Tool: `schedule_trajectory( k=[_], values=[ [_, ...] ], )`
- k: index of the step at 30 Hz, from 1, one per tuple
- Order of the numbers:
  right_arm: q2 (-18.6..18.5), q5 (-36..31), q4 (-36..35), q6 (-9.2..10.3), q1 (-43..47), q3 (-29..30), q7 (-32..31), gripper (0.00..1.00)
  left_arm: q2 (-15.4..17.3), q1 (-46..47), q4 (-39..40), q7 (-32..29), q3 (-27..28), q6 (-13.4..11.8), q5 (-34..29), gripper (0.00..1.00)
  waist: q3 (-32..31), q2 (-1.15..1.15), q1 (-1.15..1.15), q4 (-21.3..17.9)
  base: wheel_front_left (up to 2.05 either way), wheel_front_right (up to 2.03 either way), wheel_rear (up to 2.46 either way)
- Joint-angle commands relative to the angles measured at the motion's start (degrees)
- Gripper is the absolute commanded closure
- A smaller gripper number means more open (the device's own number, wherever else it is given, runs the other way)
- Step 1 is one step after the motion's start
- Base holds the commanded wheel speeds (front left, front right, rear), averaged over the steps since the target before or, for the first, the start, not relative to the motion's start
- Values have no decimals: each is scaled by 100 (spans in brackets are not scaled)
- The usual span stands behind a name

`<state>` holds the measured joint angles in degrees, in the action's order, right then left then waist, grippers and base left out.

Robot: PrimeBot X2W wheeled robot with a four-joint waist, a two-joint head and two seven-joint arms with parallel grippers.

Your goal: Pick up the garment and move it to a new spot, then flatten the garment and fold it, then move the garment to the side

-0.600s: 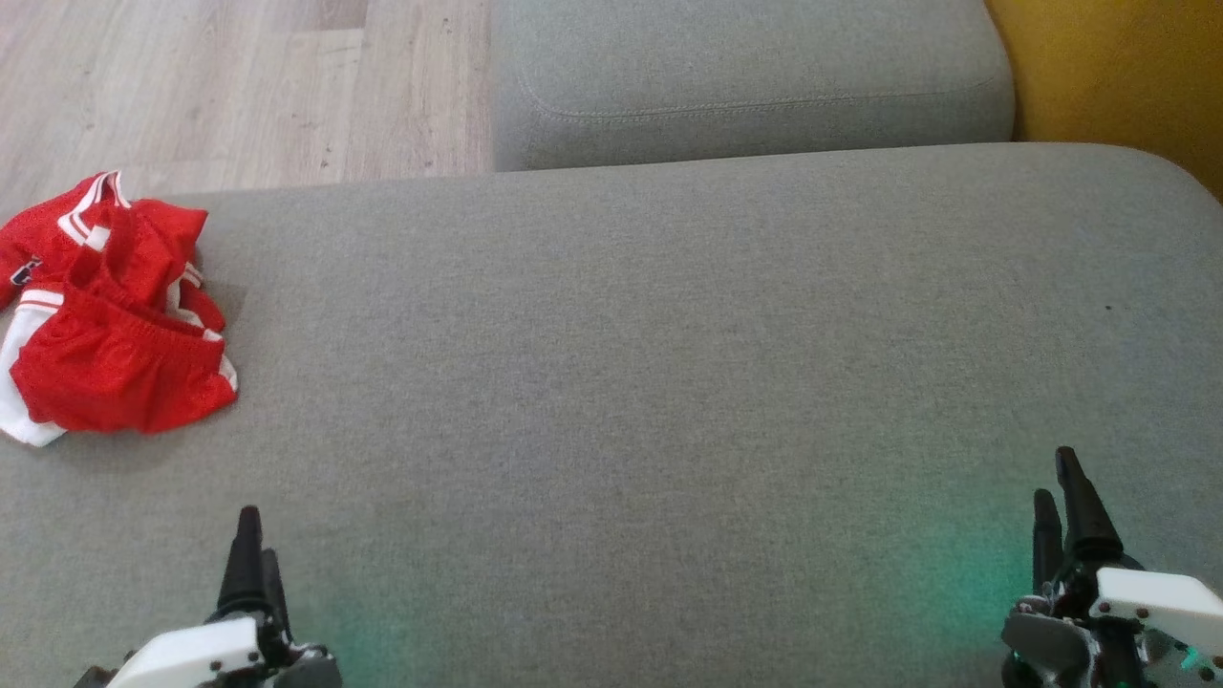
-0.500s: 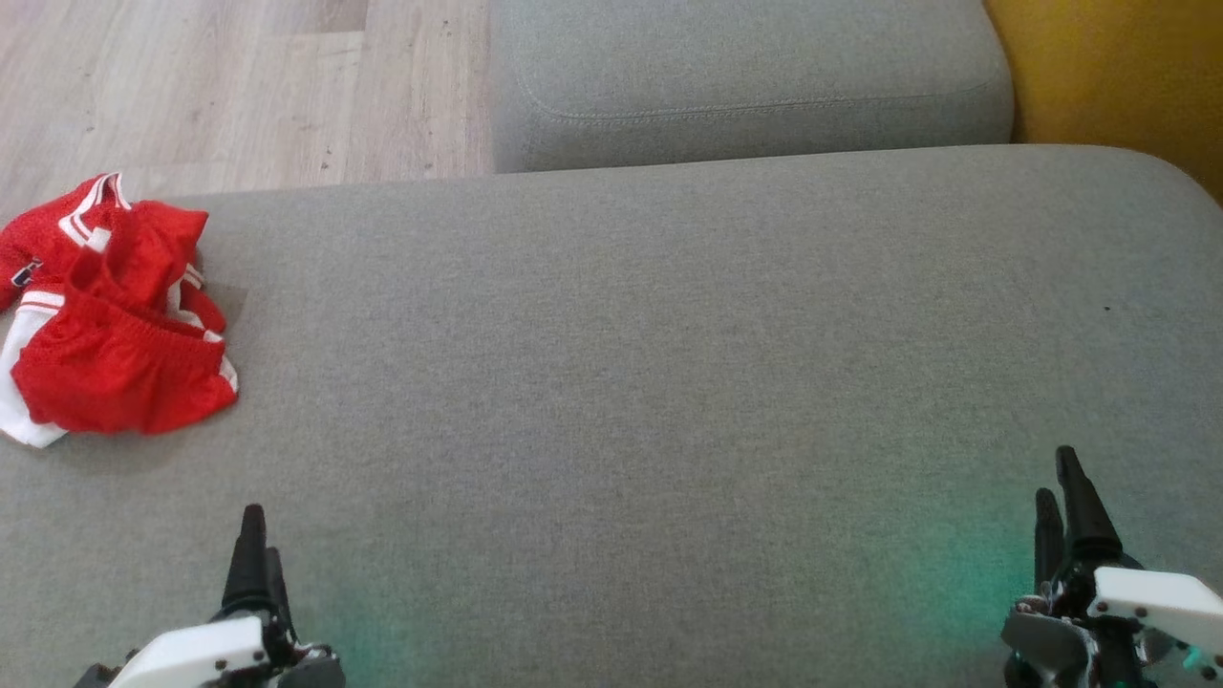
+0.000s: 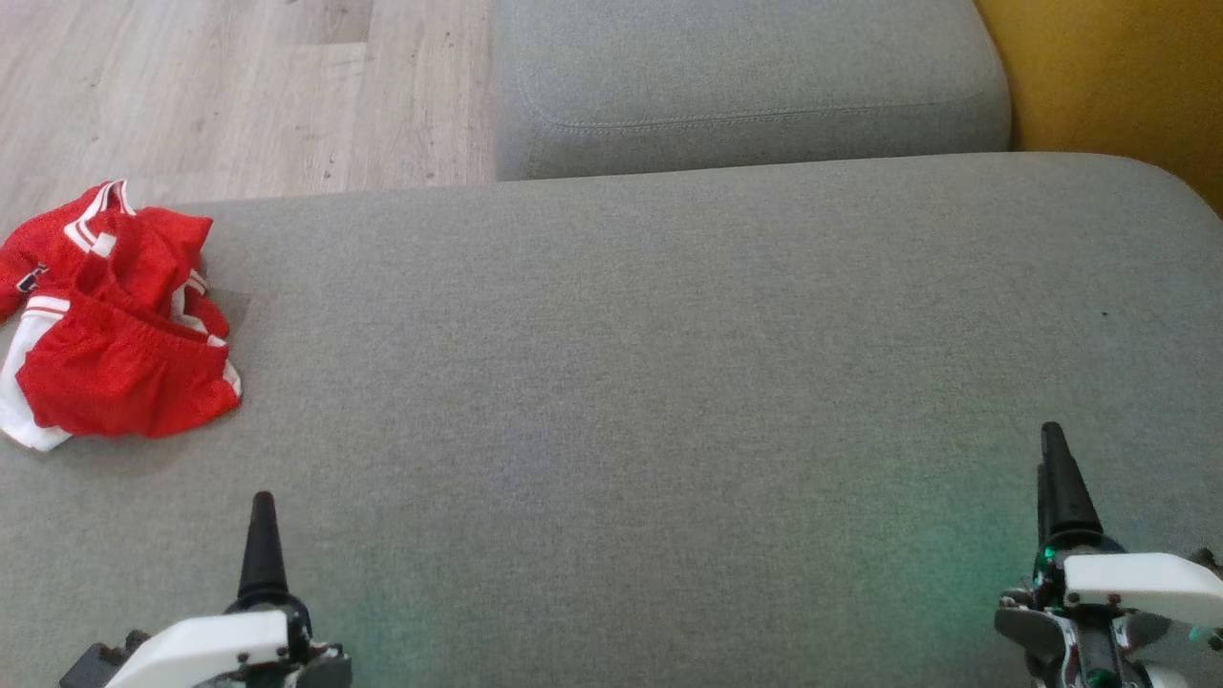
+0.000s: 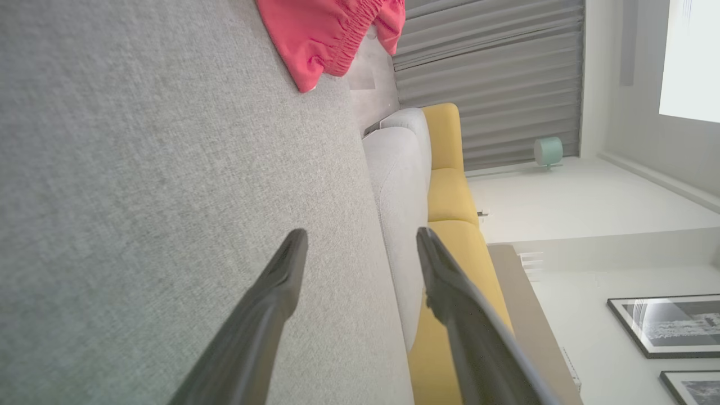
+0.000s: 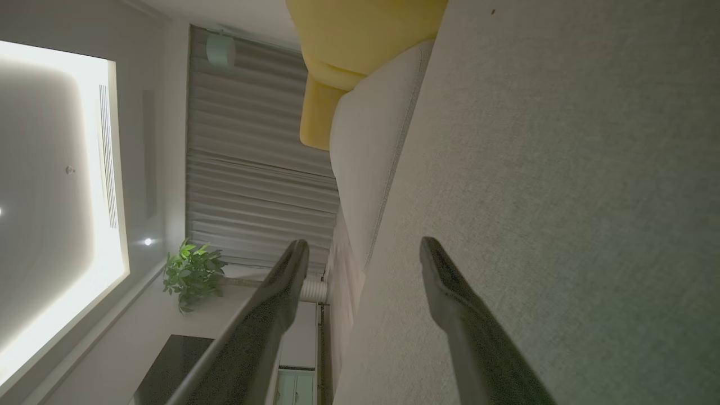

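The garment [image 3: 115,320] is red with white stripes and lies crumpled at the left edge of the grey sofa seat [image 3: 631,363]; the left wrist view catches its red elastic hem [image 4: 326,34] at the top. My left gripper [image 3: 263,535] is at the lower left, well short of the garment, and its fingers [image 4: 281,281] stand apart with nothing between them. My right gripper [image 3: 1054,473] is at the lower right, far from the garment, and its fingers [image 5: 450,292] also stand apart and empty.
A second grey cushion [image 3: 745,86] lies behind the seat. Wooden floor [image 3: 229,86] shows at the upper left beyond the seat's edge. A yellow cushion [image 3: 1118,76] is at the upper right. The broad middle of the seat is bare fabric.
The whole head picture has shifted slightly downward, so the camera has moved. Both grippers have turned a little; the right one reaches a bit further up the view. The garment lies as before.
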<state>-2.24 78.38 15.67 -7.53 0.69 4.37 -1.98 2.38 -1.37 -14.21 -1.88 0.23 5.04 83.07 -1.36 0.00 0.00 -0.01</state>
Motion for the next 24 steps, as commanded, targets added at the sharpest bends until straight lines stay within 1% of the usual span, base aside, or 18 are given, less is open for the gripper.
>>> schedule_trajectory(
  k=[1, 8, 10, 13, 17, 24],
  values=[
    [-30, -244, -258, 1, -94, -74, 82, 0, 28, 117, 264, 62, 1, -19, -187, 0, -7, 0, 0, 0, 0, 0, 0],
    [-32, -850, -347, 1, -49, -214, 183, 0, 29, 53, 347, 164, -108, -53, -719, 0, -30, 0, 0, 0, 0, 0, 0],
    [-33, -1156, -355, 1, -24, -291, 234, 0, 30, 16, 358, 215, -164, -65, -1025, 0, -40, 0, 0, 2, 0, 0, 0],
    [-34, -1446, -353, 1, 2, -360, 284, 0, 31, -18, 369, 266, -208, -80, -1328, 0, -50, 0, 0, 8, 0, 0, 0],
    [-36, -1765, -350, 2, 25, -444, 352, 0, 55, -65, 354, 334, -266, -104, -1793, 0, -62, 0, 0, 14, 0, 0, 0],
    [-38, -2295, -376, 2, 57, -572, 471, 0, 60, -147, 363, 453, -333, -138, -2425, 0, -88, 0, 0, 25, 0, 0, 0]
  ],
)
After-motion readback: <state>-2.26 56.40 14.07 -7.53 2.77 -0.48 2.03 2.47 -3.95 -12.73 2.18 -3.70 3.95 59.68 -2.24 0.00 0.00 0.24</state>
